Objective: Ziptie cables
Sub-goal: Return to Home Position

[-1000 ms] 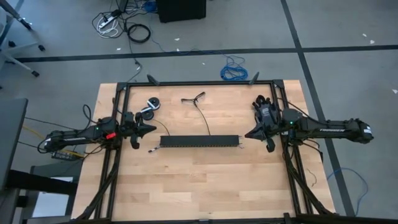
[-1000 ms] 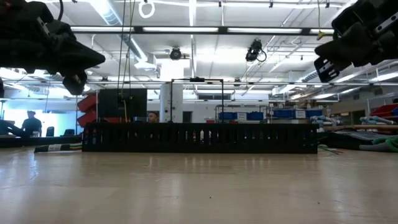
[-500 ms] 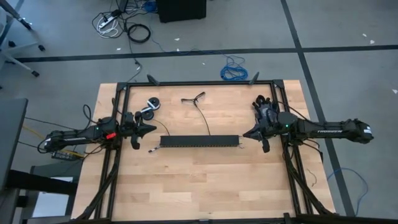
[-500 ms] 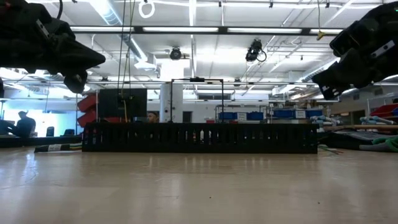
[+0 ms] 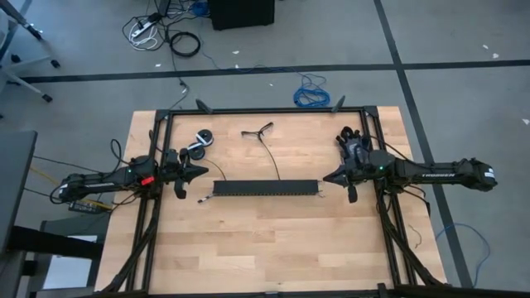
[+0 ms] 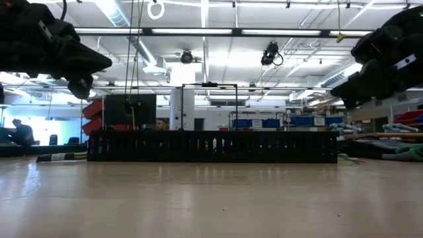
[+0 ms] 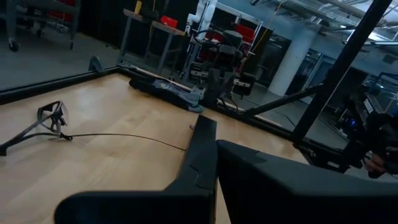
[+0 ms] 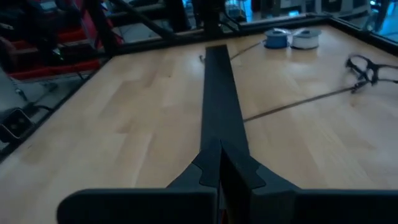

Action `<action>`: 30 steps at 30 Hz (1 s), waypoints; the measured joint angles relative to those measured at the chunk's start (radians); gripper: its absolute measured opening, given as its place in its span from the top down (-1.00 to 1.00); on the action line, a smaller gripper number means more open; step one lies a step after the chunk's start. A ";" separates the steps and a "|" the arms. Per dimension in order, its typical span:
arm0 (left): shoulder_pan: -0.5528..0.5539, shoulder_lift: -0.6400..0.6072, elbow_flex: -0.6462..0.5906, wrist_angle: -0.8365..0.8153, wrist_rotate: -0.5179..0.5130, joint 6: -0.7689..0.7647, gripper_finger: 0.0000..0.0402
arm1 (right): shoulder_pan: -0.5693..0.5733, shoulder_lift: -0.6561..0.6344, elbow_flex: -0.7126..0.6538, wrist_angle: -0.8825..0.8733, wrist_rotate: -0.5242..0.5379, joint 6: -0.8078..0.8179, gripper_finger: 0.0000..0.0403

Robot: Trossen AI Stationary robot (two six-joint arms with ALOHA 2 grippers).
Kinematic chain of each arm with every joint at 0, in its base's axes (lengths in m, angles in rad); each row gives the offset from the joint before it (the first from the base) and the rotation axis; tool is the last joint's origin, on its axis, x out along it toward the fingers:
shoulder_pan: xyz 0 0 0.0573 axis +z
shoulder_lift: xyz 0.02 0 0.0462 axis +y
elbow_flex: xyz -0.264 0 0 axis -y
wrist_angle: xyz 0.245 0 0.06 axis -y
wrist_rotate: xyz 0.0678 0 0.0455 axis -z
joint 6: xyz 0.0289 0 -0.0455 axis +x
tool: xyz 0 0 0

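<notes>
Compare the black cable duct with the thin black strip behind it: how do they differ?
The cable duct is wide and slotted; the thin black strip is needle-narrow. The duct lies crosswise between the left gripper and right gripper; the strip runs from its far side toward the table's back, ending at a forked piece. Both are black and lie flat on the table.

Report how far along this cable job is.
Done: the black duct lies mid-table, its cover looks on. In hand: nothing; left pincer and right pincer hang shut, off its ends. Left: one thin black strand lies loose beside the duct; no tied bundle shows.
</notes>
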 joint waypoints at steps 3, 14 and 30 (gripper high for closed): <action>0.000 0.000 0.000 0.001 0.000 0.000 1.00 | 0.000 0.000 0.000 -0.046 0.027 0.001 0.98; 0.000 0.000 0.000 0.005 -0.001 0.001 1.00 | 0.000 0.007 0.000 -0.114 0.032 0.009 0.99; 0.000 0.000 0.000 0.007 -0.001 0.001 1.00 | 0.000 0.007 -0.001 -0.097 0.028 0.010 0.98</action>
